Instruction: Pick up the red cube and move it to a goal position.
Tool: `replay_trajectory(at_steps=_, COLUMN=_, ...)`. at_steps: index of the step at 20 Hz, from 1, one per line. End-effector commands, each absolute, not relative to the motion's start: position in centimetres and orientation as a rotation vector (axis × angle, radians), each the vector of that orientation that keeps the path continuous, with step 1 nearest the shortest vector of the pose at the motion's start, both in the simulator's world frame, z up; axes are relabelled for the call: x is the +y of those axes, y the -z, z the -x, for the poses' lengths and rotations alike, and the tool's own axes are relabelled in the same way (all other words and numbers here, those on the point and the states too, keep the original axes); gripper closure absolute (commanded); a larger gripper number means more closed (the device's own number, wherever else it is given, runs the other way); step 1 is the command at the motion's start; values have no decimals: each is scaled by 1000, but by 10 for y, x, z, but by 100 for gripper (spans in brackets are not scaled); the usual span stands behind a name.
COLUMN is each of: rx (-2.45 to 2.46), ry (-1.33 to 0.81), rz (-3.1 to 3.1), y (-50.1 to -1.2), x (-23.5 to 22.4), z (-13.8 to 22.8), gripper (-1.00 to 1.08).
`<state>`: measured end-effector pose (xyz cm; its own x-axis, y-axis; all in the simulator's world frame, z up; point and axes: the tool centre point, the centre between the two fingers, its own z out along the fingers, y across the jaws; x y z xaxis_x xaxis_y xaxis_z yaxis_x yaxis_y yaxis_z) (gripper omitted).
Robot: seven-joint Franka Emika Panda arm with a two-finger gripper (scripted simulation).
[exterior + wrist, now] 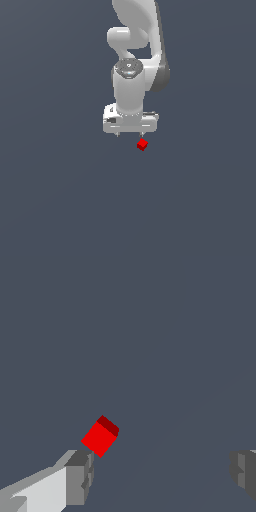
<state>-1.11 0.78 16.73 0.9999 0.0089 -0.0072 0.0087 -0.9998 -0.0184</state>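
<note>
The red cube [142,145] is small and bright red and lies on the dark grey floor, turned at an angle. My white gripper [130,135] hangs over the floor, fingers pointing down. The cube sits just below and beside the fingertip on the exterior view's right. In the wrist view the cube [100,436] lies close to one grey fingertip [80,476], outside the gap between the fingers. The other fingertip [245,471] is far across. My gripper [162,476] is open and empty.
A flat dark grey floor [60,200] fills both views. The white arm [132,60] rises behind the gripper.
</note>
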Motion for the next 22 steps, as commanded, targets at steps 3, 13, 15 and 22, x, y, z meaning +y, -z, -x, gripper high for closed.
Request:
replay_trajectory(at_steps=3, rx=-10, ry=-11, rz=3123, y=-167, x=8, z=11, gripper=-92)
replay_trajectory(at_steps=13, rx=119, ry=-10, rz=3123, y=-149, x=14, z=19, gripper=-92)
replay_trajectory(at_steps=15, rx=167, ry=-9, rz=3122, y=-142, x=17, z=22, gripper=-92)
replay_trajectory(at_steps=22, rx=389, ry=-6, rz=3107, y=-111, x=30, z=34, gripper=-92)
